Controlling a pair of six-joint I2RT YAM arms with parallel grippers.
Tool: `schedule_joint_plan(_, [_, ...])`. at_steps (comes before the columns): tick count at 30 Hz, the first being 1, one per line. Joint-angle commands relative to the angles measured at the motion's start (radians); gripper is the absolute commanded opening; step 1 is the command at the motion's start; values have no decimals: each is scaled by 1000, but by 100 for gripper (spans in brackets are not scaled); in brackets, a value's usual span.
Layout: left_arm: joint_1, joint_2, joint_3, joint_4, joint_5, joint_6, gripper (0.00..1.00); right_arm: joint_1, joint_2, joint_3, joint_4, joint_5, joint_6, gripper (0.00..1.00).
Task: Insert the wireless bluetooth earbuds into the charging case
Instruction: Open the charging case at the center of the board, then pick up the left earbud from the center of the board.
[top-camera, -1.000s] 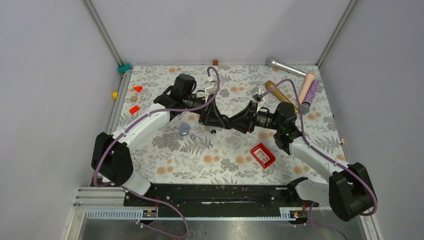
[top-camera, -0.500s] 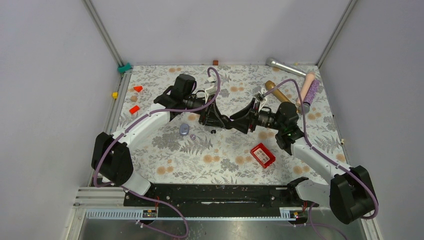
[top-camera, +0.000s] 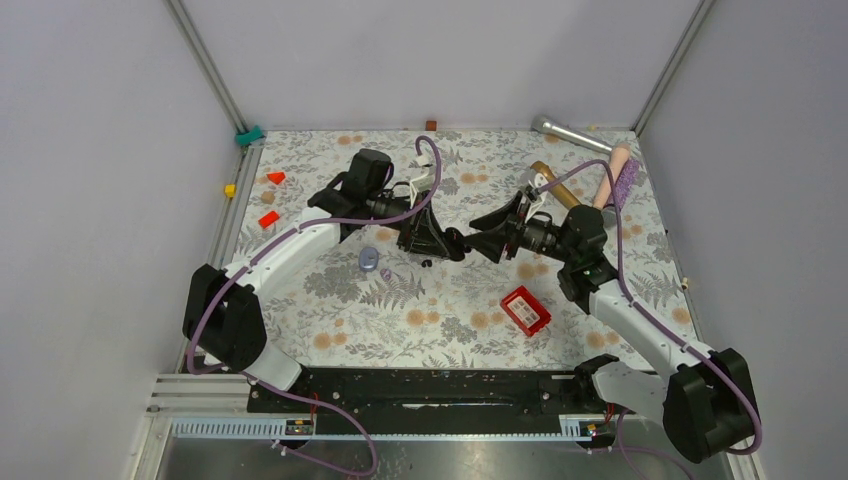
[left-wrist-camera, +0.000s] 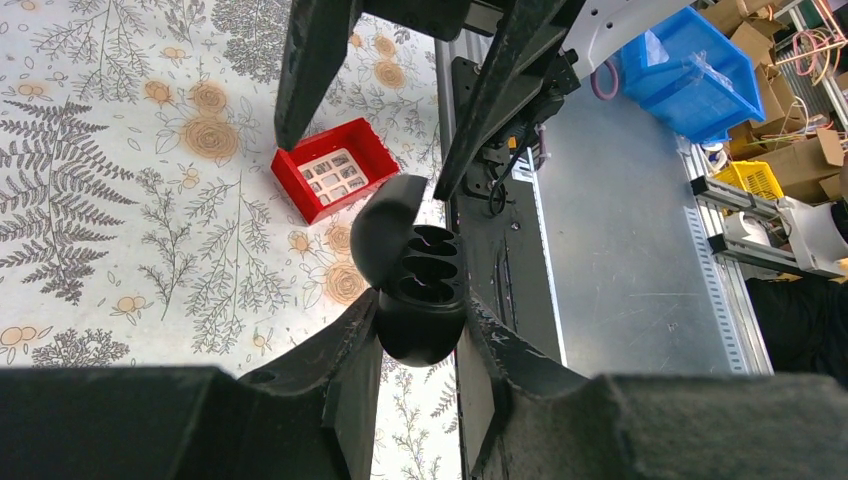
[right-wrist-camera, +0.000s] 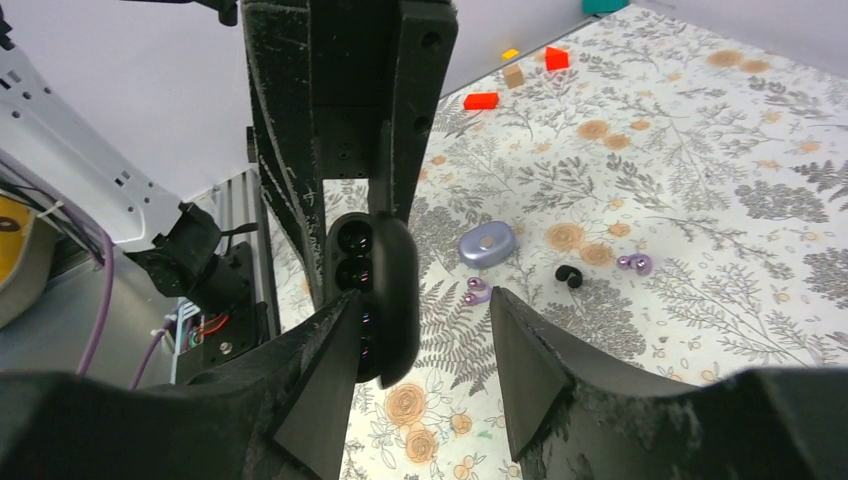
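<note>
Left gripper (left-wrist-camera: 420, 322): clamped on the black charging case (left-wrist-camera: 405, 270), lid open; whether its wells are filled is unclear. Black earbud (right-wrist-camera: 569, 275): loose on the mat beneath the case, near the purple earbuds (right-wrist-camera: 635, 263). Right gripper (right-wrist-camera: 420, 300): jaws parted, empty, facing the case, with the bud lying below and to its left.

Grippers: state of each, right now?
Left gripper: shut on the black charging case, lid open.
Right gripper: open, holding nothing.

Both arms reached inward over the table, fingertips nearly meeting. The left gripper (left-wrist-camera: 422, 308) clamped a black charging case (left-wrist-camera: 412, 262); the right gripper (right-wrist-camera: 420, 303) held its jaws apart.
</note>
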Motion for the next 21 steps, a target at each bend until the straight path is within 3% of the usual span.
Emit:
schedule_joint_plan(1, [-5,-6,43,8,45,25,0,-15,-40,34,-3,42,-45,58])
schedule_joint_plan(7, [0,5,101,-106,26,104,0,-22,-95,75,-76,62,-79,70])
schedule_joint_plan(11, [56,10,167,-237,25,196,0,-27,-87,222,-368,187,-183,74])
schedule_joint_plan(15, [133,-7,224,-363,13,301,0,-27,5,375,-574,349,-241,73])
schedule_joint_plan(21, [242,-71,223,-522,37,459,0,-27,205,478,-610,308,-175,67])
